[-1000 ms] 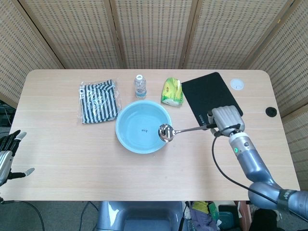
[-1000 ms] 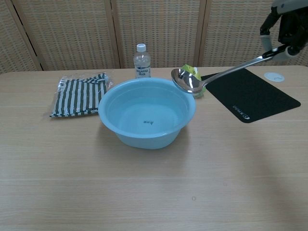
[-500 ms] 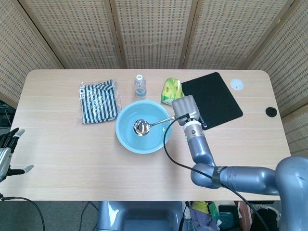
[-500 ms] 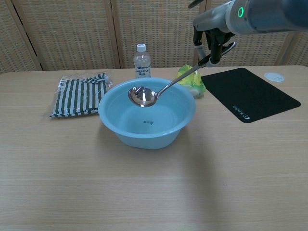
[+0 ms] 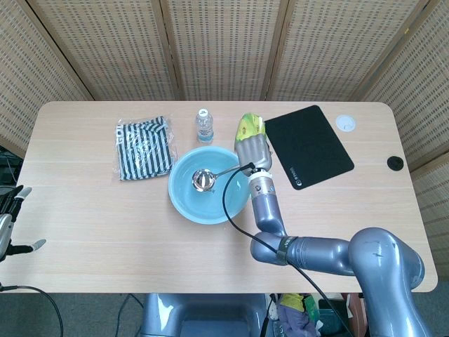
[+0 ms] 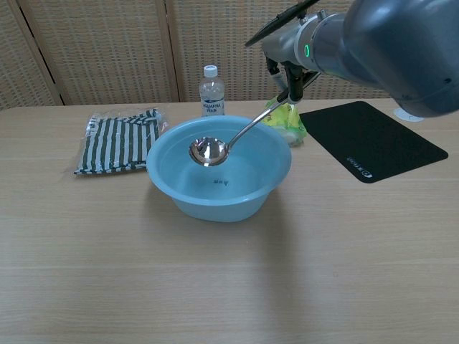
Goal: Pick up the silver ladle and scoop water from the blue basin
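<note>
Right hand holds ladle over basin; left hand partly out of frame.

The light wooden table (image 5: pixel 105 232) is bare along its near side. The right hand (image 5: pixel 252 149), by the round blue plastic basin (image 5: pixel 184 203)'s right rim, grasps the handle end of the silver metal ladle (image 5: pixel 204 180); the finger grip itself is hard to make out. The ladle's bowl sits inside the basin, left of centre; whether it touches the water cannot be told. The left hand (image 5: pixel 8 221), cut off at the frame's left edge off the table, shows fingers apart, holding nothing. The yellow-green packet (image 6: pixel 292 122) is partly hidden behind the right hand.
</note>
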